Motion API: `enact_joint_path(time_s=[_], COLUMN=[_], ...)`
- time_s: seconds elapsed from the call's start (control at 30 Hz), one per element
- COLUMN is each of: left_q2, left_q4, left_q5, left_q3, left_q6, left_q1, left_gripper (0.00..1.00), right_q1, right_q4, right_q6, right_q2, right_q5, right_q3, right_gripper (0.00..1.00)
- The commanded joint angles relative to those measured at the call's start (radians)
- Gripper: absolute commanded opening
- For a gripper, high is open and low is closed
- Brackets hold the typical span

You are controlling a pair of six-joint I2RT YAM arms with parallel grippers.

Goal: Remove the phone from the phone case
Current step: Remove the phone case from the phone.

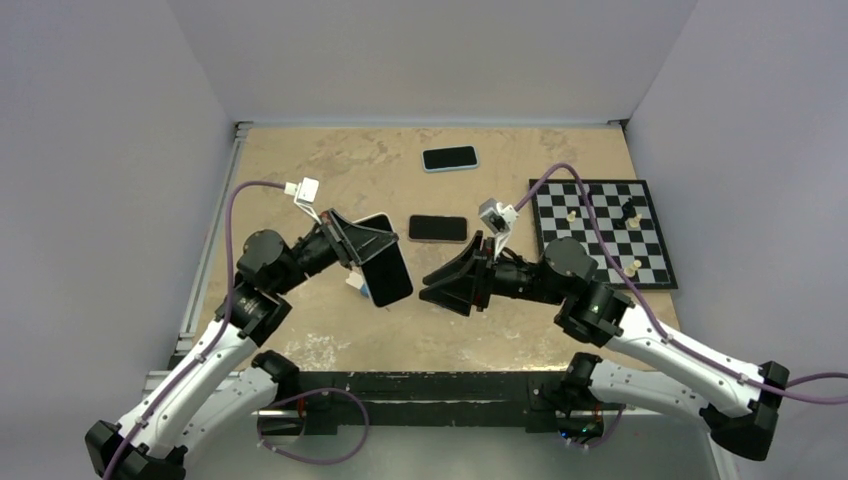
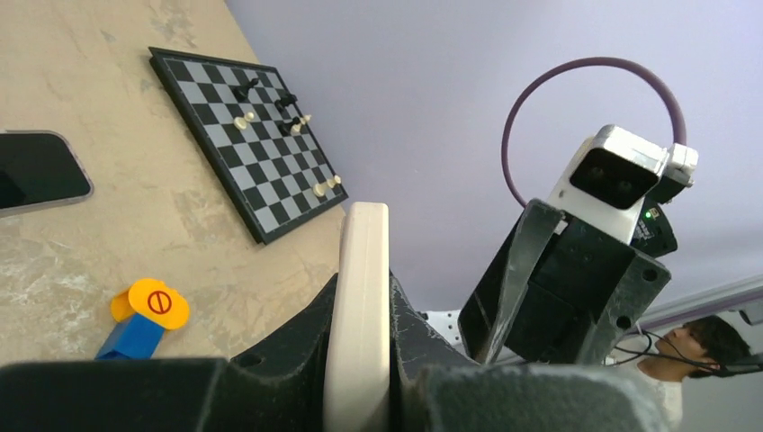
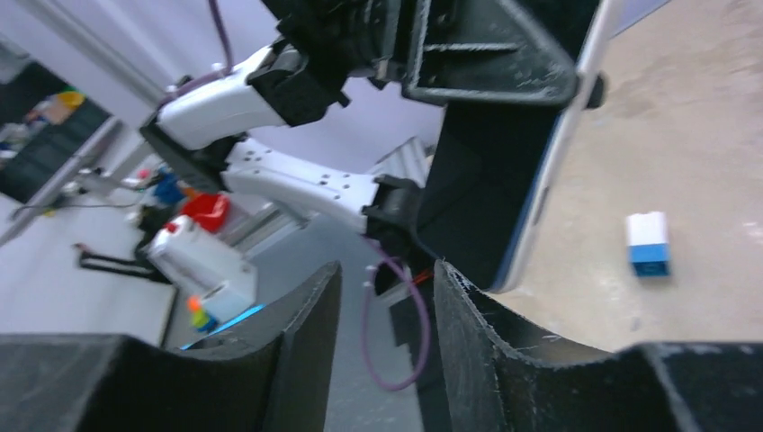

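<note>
1. The table (image 1: pixel 300 180) carries a chessboard (image 1: pixel 655 240) on the right, a second phone (image 1: pixel 437 228) in the middle and a third phone (image 1: pixel 449 158) farther back. Neither arm touches any of these.
2. The left arm (image 1: pixel 215 345) and the right arm (image 1: pixel 660 345) both reach inward and face each other over the middle of the table.
3. The phone (image 1: pixel 390 275) hangs in the air between them, not on the table. In the overhead view its long axis runs roughly from far to near, and its dark face is turned up. A pale rim runs round it, so we judge that it sits in its case (image 2: pixel 360 288) and is not yet out.
4. The left gripper (image 1: pixel 365 250) is clamped tight on the phone's far part, pinching it across its thickness. The near end is free.
5. The right gripper (image 1: pixel 428 288) stands partly open and holds nothing. The phone lies just to its left, near but apart, so we think this free arm must close in leftward on the free end.
6. A small blue and white block (image 3: pixel 648 245) lies on the table below.
</note>
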State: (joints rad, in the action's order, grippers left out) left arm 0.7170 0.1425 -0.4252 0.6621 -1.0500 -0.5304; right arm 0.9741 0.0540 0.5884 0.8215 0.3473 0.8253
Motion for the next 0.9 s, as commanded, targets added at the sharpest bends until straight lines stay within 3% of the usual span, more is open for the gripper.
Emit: enact_joint_path(time_s=[0.0, 0.27, 0.57, 0.87], left_q2=[-0.038, -0.042, -0.033, -0.072], left_q4=[0.065, 0.142, 0.192, 0.101], left_q5=[0.095, 0.061, 0.018, 0.039], left_q3=[0.030, -0.006, -0.019, -0.003], left_q6=[-0.003, -0.067, -0.091, -0.033], left_q1=[0.003, 0.004, 0.004, 0.004], left_gripper=[0.00, 0.00, 0.00, 0.00], right_q1=[-0.008, -0.031, -0.036, -0.043], right_q4=[0.195, 0.175, 0.191, 0.129], right_q6=[0.160, 0.178, 0.198, 0.165], right_q2=[0.077, 0.120, 0.140, 0.098], right_q5=[0.203, 0.173, 0.142, 0.083], right_q3=[-0.043, -0.062, -0.087, -0.088], right_gripper=[0.42, 0.39, 0.45, 0.48])
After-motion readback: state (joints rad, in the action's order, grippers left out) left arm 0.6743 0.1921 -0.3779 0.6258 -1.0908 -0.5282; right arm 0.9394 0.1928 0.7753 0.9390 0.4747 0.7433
